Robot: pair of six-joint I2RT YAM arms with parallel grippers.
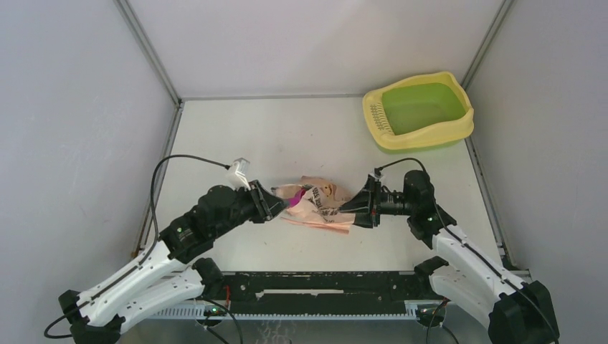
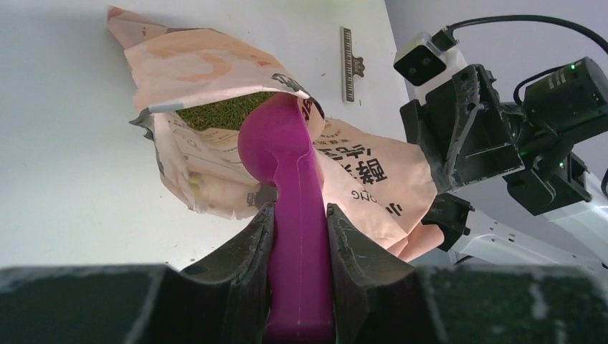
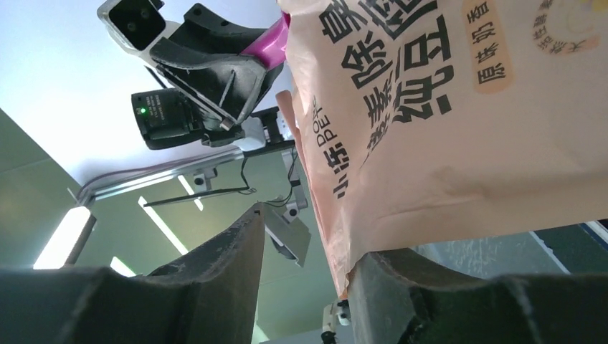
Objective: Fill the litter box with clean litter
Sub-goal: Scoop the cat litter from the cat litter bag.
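1. The litter box [image 1: 419, 111] sits at the far right corner of the counter [image 1: 287, 136], well apart from both arms; its pale yellow rim surrounds a lime-green basin, and the slotted grille is at its left end in the top view.
2. A peach-pink printed bag [image 1: 323, 204] hangs crumpled in the air above the counter's near middle, between the two arms; its mouth faces the left arm.
3. The left claw [image 2: 300, 211] is clamped on the handle of a magenta scoop [image 2: 283, 154], with both fingers pressed against the handle's sides; the scoop's bowl reaches into the open mouth of the bag.
4. The litter [image 2: 226, 111] shows inside the bag as a bed of fine olive-green granules, just behind the scoop's bowl; whether the bowl carries any cannot be told from here.
5. The right claw [image 3: 312, 244] is at the bag's other end with its jaws parted; the bag's lower edge rests against one finger [image 3: 430, 287], while clear space shows between the bag and the other finger [image 3: 215, 279]; it has no pinch on the bag.
6. In the top view both claws point inward at each other with the bag between them; the left wrist view shows the right claw just beyond the bag's printed side.
7. A slim metal clip [image 2: 348, 64] lies flat on the counter beyond the bag, touching neither the bag nor either claw.
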